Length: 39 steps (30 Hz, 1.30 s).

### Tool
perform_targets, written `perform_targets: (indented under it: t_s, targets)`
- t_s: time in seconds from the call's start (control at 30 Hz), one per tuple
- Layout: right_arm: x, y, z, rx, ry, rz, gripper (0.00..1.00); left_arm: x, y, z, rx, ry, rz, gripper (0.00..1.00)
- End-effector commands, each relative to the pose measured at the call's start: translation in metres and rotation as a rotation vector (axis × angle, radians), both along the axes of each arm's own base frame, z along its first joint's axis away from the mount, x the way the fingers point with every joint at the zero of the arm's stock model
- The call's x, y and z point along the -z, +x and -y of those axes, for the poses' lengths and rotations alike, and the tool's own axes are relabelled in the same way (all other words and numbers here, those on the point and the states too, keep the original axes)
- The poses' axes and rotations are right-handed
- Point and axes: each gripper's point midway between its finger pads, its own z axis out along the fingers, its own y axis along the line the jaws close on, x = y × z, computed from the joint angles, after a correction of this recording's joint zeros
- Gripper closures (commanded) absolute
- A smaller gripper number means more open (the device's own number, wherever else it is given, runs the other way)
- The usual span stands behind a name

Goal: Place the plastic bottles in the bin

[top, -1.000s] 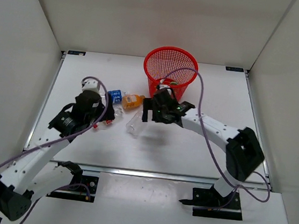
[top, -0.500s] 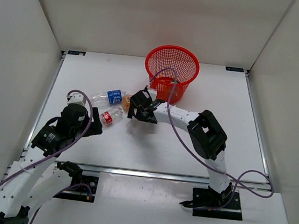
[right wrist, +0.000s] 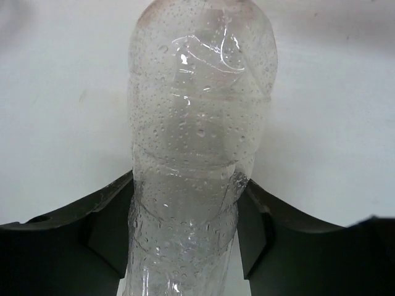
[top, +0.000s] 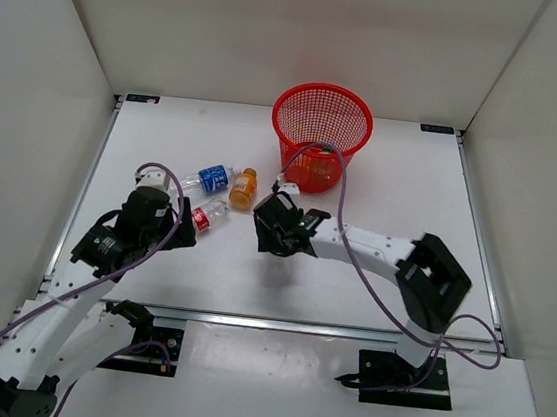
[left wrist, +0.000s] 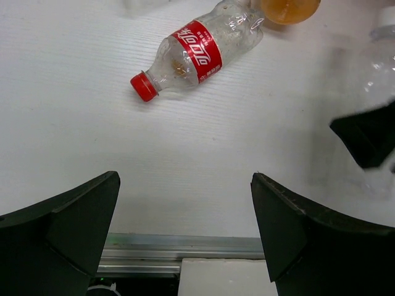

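Note:
The clear plastic bottle, beaded with droplets inside, fills the right wrist view, and my right gripper is shut on its body. From above, that gripper sits low over the table in front of the red mesh bin. A blue-labelled bottle, an orange bottle and a red-capped clear bottle lie left of it. My left gripper stands open and empty, short of the red-capped bottle. Something green and orange lies in the bin's bottom.
White walls enclose the table on three sides. A metal rail runs along the near table edge just under the left gripper. The right arm's purple cable loops past the front of the bin.
My right gripper has come down toward the near side and shut on the clear bottle. The left arm has drawn back from the bottles, still open.

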Motion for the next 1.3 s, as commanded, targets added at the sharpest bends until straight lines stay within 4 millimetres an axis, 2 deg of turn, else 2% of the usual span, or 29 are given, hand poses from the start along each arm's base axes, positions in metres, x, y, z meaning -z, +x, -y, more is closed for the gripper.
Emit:
perform_targets:
  t_s: [0.0, 0.07, 0.13, 0.2, 0.23, 0.27, 0.3, 0.33, 0.37, 0.4, 0.43, 0.47, 0.5, 0.53, 0.57, 0.6, 0.67, 0.73, 0.8, 0.87, 0.9, 0.97, 1.0, 1.03, 1.07, 1.1, 1.13, 1.23, 1.27]
  targets:
    - [-0.087, -0.015, -0.014, -0.214, 0.095, 0.219, 0.75, 0.002, 0.013, 0.005, 0.011, -0.008, 0.015, 0.02]
    - [-0.132, -0.024, -0.018, -0.348, 0.138, 0.314, 0.78, 0.005, 0.018, 0.006, 0.015, -0.009, 0.007, 0.01]
    - [-0.167, -0.019, -0.014, -0.386, 0.165, 0.378, 0.8, 0.008, 0.023, 0.01, 0.019, -0.014, 0.004, 0.01]
    - [-0.217, -0.001, -0.009, -0.393, 0.227, 0.468, 0.79, 0.014, 0.024, 0.012, 0.018, -0.018, -0.018, 0.01]
    - [-0.244, 0.012, 0.0, -0.401, 0.257, 0.527, 0.8, 0.016, 0.026, 0.013, 0.012, -0.03, -0.021, 0.01]
    - [-0.256, 0.032, 0.011, -0.395, 0.263, 0.569, 0.79, 0.017, 0.027, 0.014, 0.022, -0.034, -0.022, 0.01]
    - [-0.279, 0.055, 0.028, -0.335, 0.27, 0.634, 0.8, 0.017, 0.028, 0.014, 0.022, -0.032, -0.024, 0.01]
    - [-0.297, 0.063, 0.032, -0.352, 0.277, 0.675, 0.82, 0.02, 0.028, 0.012, 0.016, -0.031, -0.036, 0.01]
    - [-0.305, 0.082, 0.044, -0.341, 0.269, 0.703, 0.82, 0.019, 0.029, 0.012, 0.014, -0.026, -0.035, 0.02]
    - [-0.324, 0.1, 0.057, -0.306, 0.265, 0.752, 0.82, 0.023, 0.028, 0.011, 0.015, -0.016, -0.05, 0.02]
    - [-0.317, 0.113, 0.058, -0.334, 0.211, 0.759, 0.81, 0.022, 0.03, 0.01, 0.014, -0.012, -0.048, 0.01]
    - [-0.321, 0.132, 0.064, -0.34, 0.173, 0.774, 0.79, 0.021, 0.032, 0.007, 0.005, 0.001, -0.044, 0.01]
    - [-0.318, 0.152, 0.076, -0.293, 0.124, 0.764, 0.78, 0.027, 0.03, 0.006, 0.015, 0.012, -0.058, 0.01]
    - [-0.337, 0.16, 0.078, -0.312, 0.109, 0.803, 0.77, 0.026, 0.033, 0.01, 0.051, 0.008, -0.047, 0.01]
    - [-0.316, 0.175, 0.081, -0.328, 0.088, 0.751, 0.76, 0.028, 0.033, 0.012, 0.068, -0.013, -0.055, 0.02]
    - [-0.33, 0.185, 0.091, -0.302, 0.096, 0.772, 0.76, 0.03, 0.037, 0.008, 0.058, -0.009, -0.057, 0.01]
    - [-0.319, 0.209, 0.09, -0.312, 0.104, 0.757, 0.74, 0.033, 0.041, 0.016, 0.102, -0.025, -0.072, 0.02]
    - [-0.318, 0.223, 0.093, -0.296, 0.116, 0.768, 0.73, 0.035, 0.045, 0.016, 0.105, -0.015, -0.078, 0.01]
    - [-0.307, 0.238, 0.094, -0.293, 0.123, 0.767, 0.68, 0.033, 0.051, 0.017, 0.115, -0.009, -0.071, 0.02]
    - [-0.293, 0.249, 0.094, -0.308, 0.119, 0.746, 0.65, 0.035, 0.056, 0.018, 0.145, -0.013, -0.084, 0.01]
    - [-0.282, 0.255, 0.094, -0.31, 0.103, 0.729, 0.61, 0.033, 0.06, 0.018, 0.158, -0.015, -0.079, 0.01]
    - [-0.277, 0.263, 0.094, -0.308, 0.059, 0.717, 0.51, 0.035, 0.069, 0.019, 0.195, 0.006, -0.091, 0.01]
    - [-0.268, 0.266, 0.093, -0.309, 0.042, 0.697, 0.43, 0.034, 0.071, 0.022, 0.213, 0.005, -0.099, 0.01]
    - [-0.269, 0.268, 0.095, -0.303, 0.032, 0.701, 0.36, 0.038, 0.075, 0.023, 0.252, 0.028, -0.119, 0.01]
    - [-0.269, 0.269, 0.091, -0.314, 0.043, 0.702, 0.18, 0.04, 0.079, 0.026, 0.279, 0.038, -0.132, 0.01]
    - [-0.269, 0.269, 0.091, -0.307, 0.076, 0.692, 0.06, 0.038, 0.089, 0.027, 0.272, 0.04, -0.137, 0.01]
    - [-0.272, 0.267, 0.088, -0.307, 0.12, 0.684, 0.01, 0.03, 0.093, 0.035, 0.308, 0.012, -0.128, 0.01]
    - [-0.284, 0.263, 0.099, -0.293, 0.185, 0.656, 0.01, 0.038, 0.105, 0.038, 0.35, 0.021, -0.158, 0.01]
    - [-0.294, 0.254, 0.097, -0.303, 0.218, 0.656, 0.0, 0.046, 0.105, 0.039, 0.364, 0.029, -0.188, 0.02]
